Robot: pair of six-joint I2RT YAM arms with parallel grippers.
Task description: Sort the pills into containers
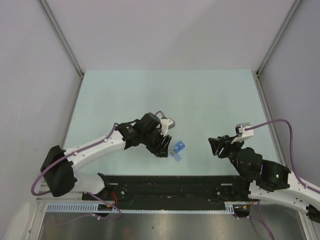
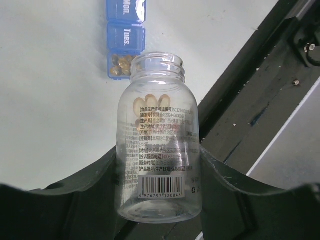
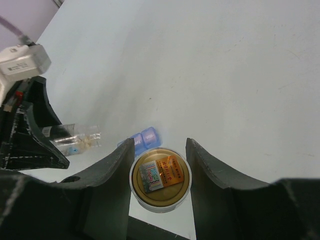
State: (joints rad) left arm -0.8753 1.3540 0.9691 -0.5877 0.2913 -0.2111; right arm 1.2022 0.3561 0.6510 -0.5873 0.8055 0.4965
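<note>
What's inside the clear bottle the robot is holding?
A few amber pills sit near the neck of the bottle. The printed label covers the middle, but you can see through it.

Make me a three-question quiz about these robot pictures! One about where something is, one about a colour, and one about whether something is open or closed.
1. Where is the clear bottle?
A. in a drawer
B. between the fingers of the left gripper
C. on a shelf

2. What colour is the pill box?
A. red
B. green
C. blue

3. How is the bottle's mouth?
A. open, with no cap on it
B. closed with a cap
C. covered with tape

Answers:
1. B, because the left wrist view shows a dark finger pressed against each side of the bottle.
2. C, because its lids marked Mon. and Tues. are blue.
3. A, because the bottle's threaded rim is bare, and a round cap sits between the fingers of the right gripper.
</note>
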